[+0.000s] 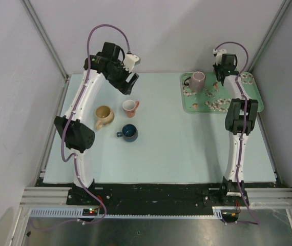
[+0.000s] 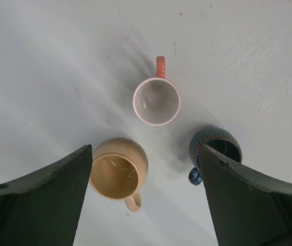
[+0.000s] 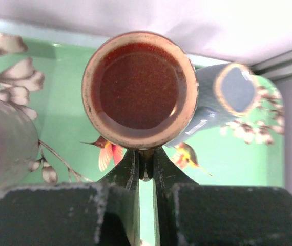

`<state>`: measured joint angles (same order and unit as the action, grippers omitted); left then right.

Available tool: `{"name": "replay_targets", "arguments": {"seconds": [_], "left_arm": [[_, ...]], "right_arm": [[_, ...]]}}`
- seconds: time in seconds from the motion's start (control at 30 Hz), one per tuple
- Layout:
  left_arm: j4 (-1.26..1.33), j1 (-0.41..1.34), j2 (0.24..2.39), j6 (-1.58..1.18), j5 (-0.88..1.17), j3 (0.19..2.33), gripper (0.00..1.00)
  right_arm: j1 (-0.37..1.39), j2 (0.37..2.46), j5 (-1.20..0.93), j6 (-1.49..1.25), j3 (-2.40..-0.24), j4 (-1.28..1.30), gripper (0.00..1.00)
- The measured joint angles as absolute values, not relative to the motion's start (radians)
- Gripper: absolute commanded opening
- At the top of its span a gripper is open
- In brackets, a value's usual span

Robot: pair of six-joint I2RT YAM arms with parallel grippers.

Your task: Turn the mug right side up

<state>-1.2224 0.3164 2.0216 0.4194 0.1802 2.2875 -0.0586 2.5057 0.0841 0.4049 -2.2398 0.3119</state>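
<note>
My right gripper (image 3: 146, 159) is shut on the handle of a brown mug (image 3: 138, 87). The mug's open mouth faces the wrist camera, above the green flowered tray (image 3: 59, 102). In the top view this gripper (image 1: 222, 70) is over the tray's (image 1: 253, 100) far side and the held mug is hidden under the wrist. A pale pink mug (image 1: 197, 81) stands on the tray to its left, and it shows blurred in the right wrist view (image 3: 5, 143). A grey-blue mug (image 3: 223, 97) stands upright behind the held one. My left gripper (image 1: 129, 82) is open and empty, high above the table.
Three upright mugs stand under the left gripper (image 2: 145, 154): an orange-handled white one (image 2: 156, 101), a tan one (image 2: 118, 171) and a dark blue one (image 2: 215, 146). In the top view they sit left of centre. The enclosure's walls stand close behind the tray.
</note>
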Motion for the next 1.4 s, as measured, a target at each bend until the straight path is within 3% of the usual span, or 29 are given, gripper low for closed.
{"name": "replay_targets", "arguments": {"seconds": [0.33, 0.6, 0.8, 1.1, 1.4], "left_arm": [[-1.233, 0.315, 1.949, 0.409, 0.253, 2.319, 0.99], [-1.192, 0.311, 1.844, 0.224, 0.594, 2.482, 1.00], [-1.079, 0.317, 1.741, 0.012, 0.816, 2.482, 0.95], [-0.894, 0.355, 1.713, -0.230, 0.899, 2.504, 0.92], [-0.827, 0.380, 1.705, -0.318, 0.905, 2.501, 0.71]], "right_arm": [[-0.004, 2.114, 0.129, 0.305, -2.050, 0.282, 0.00], [0.047, 1.634, -0.183, -0.036, -1.757, 0.192, 0.00], [0.245, 1.373, -0.374, -0.315, -1.511, -0.036, 0.00], [0.500, 1.301, -0.432, -0.585, -1.370, -0.251, 0.00], [0.616, 1.298, -0.425, -0.660, -1.367, -0.343, 0.00]]}}
